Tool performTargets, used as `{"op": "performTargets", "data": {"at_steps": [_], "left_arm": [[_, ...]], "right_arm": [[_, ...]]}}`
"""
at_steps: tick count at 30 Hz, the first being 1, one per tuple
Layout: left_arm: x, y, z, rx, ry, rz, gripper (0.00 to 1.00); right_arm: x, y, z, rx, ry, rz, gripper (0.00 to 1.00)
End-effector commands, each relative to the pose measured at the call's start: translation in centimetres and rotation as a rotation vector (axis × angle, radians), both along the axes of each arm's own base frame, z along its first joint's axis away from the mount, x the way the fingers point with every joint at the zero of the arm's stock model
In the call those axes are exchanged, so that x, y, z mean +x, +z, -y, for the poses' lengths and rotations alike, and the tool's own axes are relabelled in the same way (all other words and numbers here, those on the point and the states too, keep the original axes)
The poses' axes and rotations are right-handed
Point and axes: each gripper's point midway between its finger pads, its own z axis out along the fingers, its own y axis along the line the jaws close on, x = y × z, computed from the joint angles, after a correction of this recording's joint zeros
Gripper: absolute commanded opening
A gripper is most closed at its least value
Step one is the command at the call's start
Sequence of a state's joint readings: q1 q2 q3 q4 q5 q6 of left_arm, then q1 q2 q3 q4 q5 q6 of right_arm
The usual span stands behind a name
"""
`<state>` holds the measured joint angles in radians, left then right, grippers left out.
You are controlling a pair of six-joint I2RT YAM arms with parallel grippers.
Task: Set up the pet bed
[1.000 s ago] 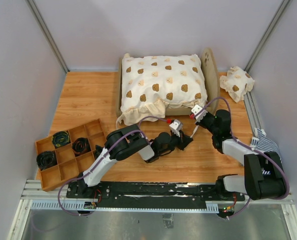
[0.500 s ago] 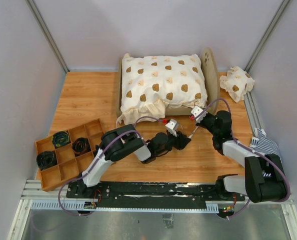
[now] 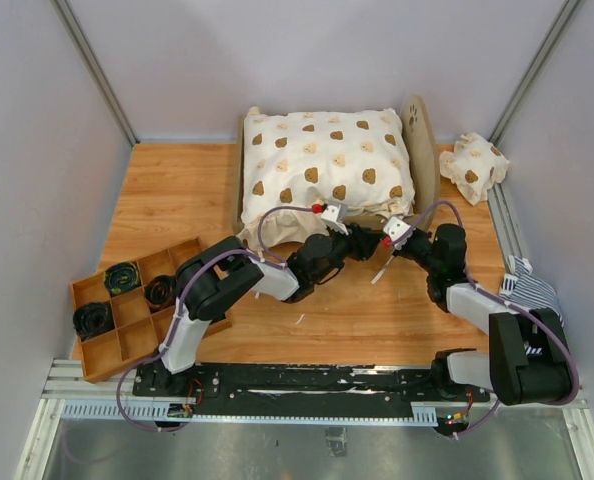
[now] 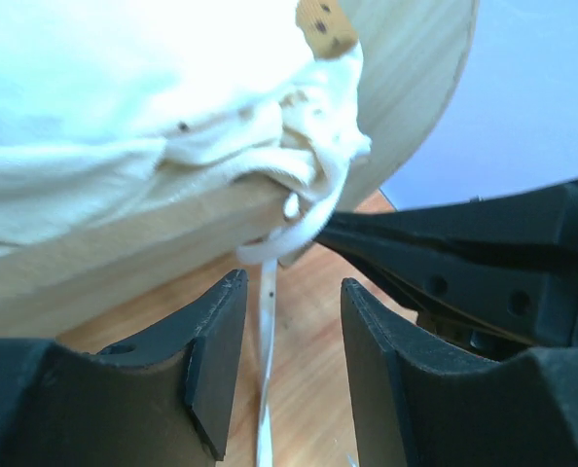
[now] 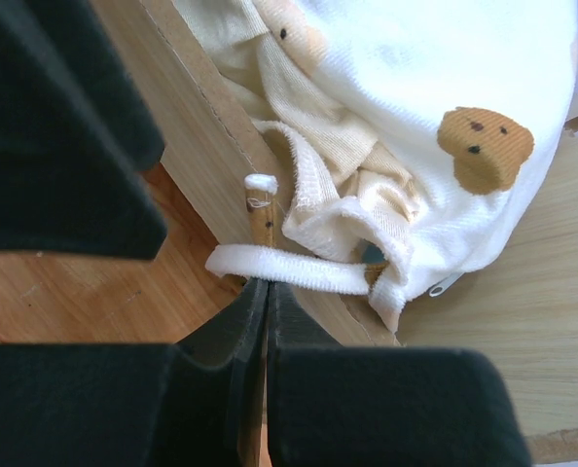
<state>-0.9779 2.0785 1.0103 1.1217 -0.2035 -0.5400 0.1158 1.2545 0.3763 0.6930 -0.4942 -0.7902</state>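
The left tool stood partly open around a hanging white strap, not gripping it. The right tool was clamped on that strap beside the pet bed, at the far side of the bench.

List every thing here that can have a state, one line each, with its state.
Light plywood pet bed frame: standing, covered.
Cream bear-print ruffled cover: spread over the bed, near-left corner bunched.
White fabric tie: hanging from the cover's corner.
Left gripper: fingers open around the tie.
Right gripper: fingers shut on the tie.
Small bear-print pillow: off the bed, far right.
Wooden divided tray: three compartments hold dark coils.
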Motion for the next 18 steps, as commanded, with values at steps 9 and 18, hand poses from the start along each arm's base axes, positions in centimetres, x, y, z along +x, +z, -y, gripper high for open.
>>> {"op": "performTargets", "data": {"at_steps": [9, 18], "left_arm": [[3.3, 2.4, 1.8, -0.195, -0.031, -0.035, 0.49], [4.2, 1.5, 3.0, -0.208, -0.032, -0.071, 0.41]], "right_arm": [[0.1, 1.4, 0.3, 0.009, 0.024, 0.059, 0.00], [0.1, 1.3, 0.5, 0.008, 0.023, 0.058, 0.00]]}}
